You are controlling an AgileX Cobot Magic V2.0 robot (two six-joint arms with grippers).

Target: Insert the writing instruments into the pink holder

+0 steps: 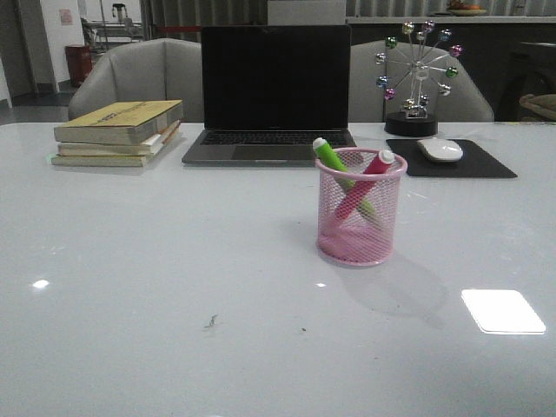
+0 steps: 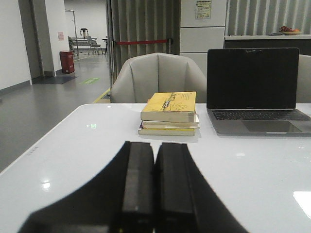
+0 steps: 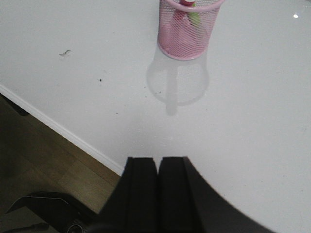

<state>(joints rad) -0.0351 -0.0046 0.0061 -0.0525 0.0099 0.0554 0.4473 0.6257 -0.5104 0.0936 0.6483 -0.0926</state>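
The pink holder (image 1: 360, 213) stands upright on the white table, right of centre. Inside it lean two markers, crossed: the green one (image 1: 334, 162) tilts to the left and the magenta one (image 1: 372, 170) tilts to the right, both caps above the rim. The right wrist view shows the same cup (image 3: 187, 26) far ahead of my right gripper (image 3: 157, 161), which is shut and empty near the table's front edge. My left gripper (image 2: 154, 146) is shut and empty too, facing the books. Neither gripper appears in the front view.
A stack of books (image 1: 120, 132) lies at the back left, an open laptop (image 1: 273, 95) at the back centre. A white mouse (image 1: 440, 149) on a black pad (image 1: 452, 160) and a ferris-wheel ornament (image 1: 416, 78) sit at the back right.
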